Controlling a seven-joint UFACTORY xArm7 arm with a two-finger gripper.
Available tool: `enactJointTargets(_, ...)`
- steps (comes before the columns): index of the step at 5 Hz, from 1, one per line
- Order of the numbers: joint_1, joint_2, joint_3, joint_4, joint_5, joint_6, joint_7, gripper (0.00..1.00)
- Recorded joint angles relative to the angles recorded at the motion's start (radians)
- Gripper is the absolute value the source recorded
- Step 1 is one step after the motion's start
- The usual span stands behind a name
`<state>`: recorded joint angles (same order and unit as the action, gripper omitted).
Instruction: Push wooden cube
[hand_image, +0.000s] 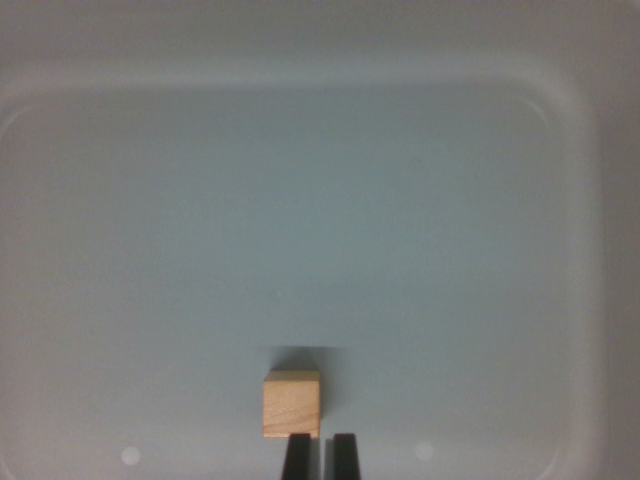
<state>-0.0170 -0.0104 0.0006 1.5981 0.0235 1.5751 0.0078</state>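
gripper (320, 455): fingers held narrow, nothing clamped | wooden cube (292, 404): touched at near edge by one fingertip | tray (560, 110): cube seated on floor

Only the gripper (320, 456) shows, at the bottom edge: two black jaws, narrow, flat-sided, matte, squared-off tips, cut off by the frame. No cables, screws or markings can be made out.

— Where was the cube (292, 404)?
— Just ahead of the claw (320, 456), touching its left finger (296, 457), in a pale tray (560, 110).
— And the claw's fingers?
— Close together, a thin gap between them.
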Motion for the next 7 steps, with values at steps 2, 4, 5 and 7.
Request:
enactJointTargets(2,0.0002,0.000,0.001,-0.007,-0.0006,-0.006,0.001,0.00)
enactJointTargets(4,0.0006,0.000,0.001,-0.019,-0.0016,-0.017,0.002,0.00)
enactJointTargets(5,0.0011,0.000,0.003,-0.036,-0.0031,-0.032,0.005,0.00)
enactJointTargets(7,0.0018,0.000,0.004,-0.057,-0.0049,-0.051,0.007,0.00)
